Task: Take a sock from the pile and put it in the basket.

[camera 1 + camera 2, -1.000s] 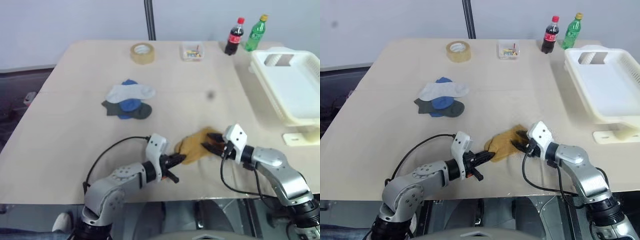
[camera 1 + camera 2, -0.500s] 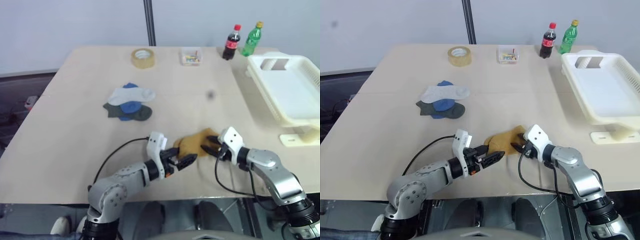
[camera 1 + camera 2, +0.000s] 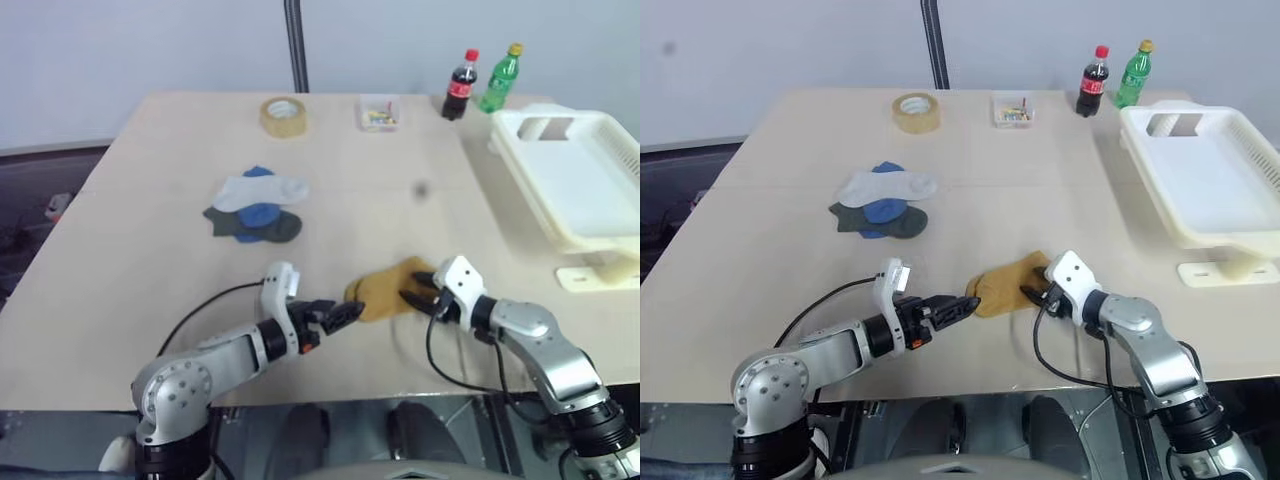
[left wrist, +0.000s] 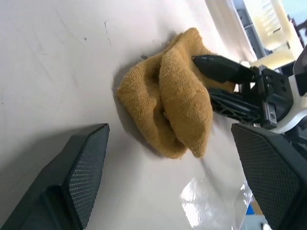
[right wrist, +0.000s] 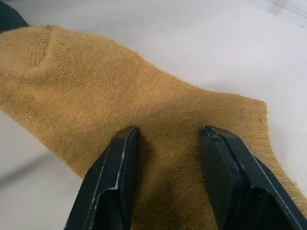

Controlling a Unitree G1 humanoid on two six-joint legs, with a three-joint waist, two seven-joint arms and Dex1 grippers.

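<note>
A mustard-yellow sock [image 3: 385,295] lies bunched on the table near its front edge, apart from the pile [image 3: 255,208] of white, blue and dark socks further back on the left. My right gripper [image 3: 415,297] is at the sock's right end, fingers half apart with the fabric [image 5: 96,81] between them. My left gripper [image 3: 345,312] stands open just left of the sock, not touching it; the sock [image 4: 168,105] sits ahead of its spread fingers. The cream basket [image 3: 537,190] stands at the right edge.
A tan tape roll [image 3: 283,115], a small clear box [image 3: 380,113], a cola bottle [image 3: 460,85] and a green bottle [image 3: 500,78] stand along the table's far side. The front table edge runs just below both grippers.
My left gripper has opened, let go of the mustard sock and drawn back to the left. The right gripper has stayed on the sock.
</note>
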